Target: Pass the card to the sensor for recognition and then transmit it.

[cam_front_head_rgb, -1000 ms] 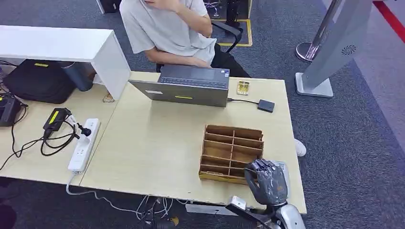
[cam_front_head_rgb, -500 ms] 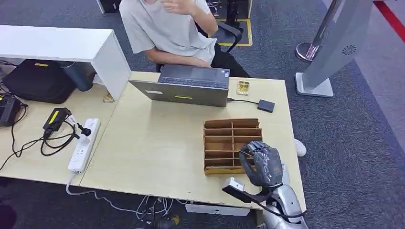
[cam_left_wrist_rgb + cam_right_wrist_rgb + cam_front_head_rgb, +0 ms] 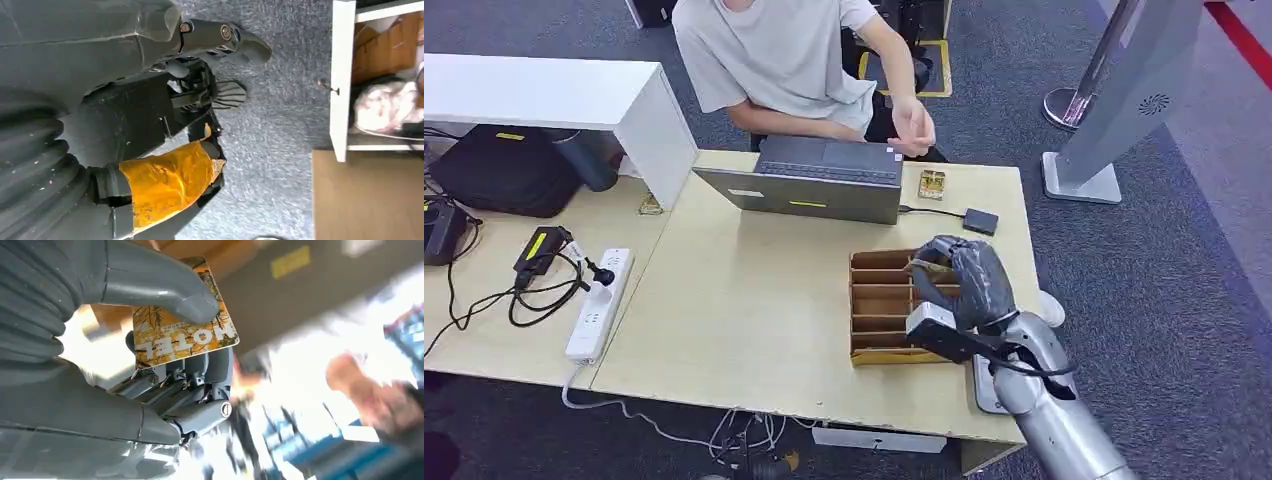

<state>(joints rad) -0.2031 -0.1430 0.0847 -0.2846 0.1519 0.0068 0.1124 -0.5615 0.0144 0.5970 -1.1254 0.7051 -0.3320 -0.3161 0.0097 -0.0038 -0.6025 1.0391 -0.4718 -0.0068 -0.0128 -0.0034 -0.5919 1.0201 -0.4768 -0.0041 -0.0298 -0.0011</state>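
Note:
My right hand (image 3: 969,278) hovers over the right side of the wooden divider box (image 3: 882,305), and its thumb and fingers pinch a yellow-orange card (image 3: 182,335) printed "HOTEL". In the head view the hand hides most of the card. The small black sensor box (image 3: 981,221) lies on the table beyond the hand, wired to the laptop (image 3: 809,180). A person's hand (image 3: 911,125) is held out above the laptop's right end. My left hand (image 3: 220,36) hangs over grey carpet with its fingers stretched out and nothing in them.
A second small yellow card (image 3: 933,183) lies by the laptop's right corner. A flat white pad (image 3: 980,385) sits under my right forearm. A power strip (image 3: 600,303) and cables lie at the left. A grey kiosk stand (image 3: 1114,100) is to the right of the table.
My right hand has risen from the table's near edge and moved away from me over the divider box, carrying the card. The person's hand has come down from their head to above the laptop.

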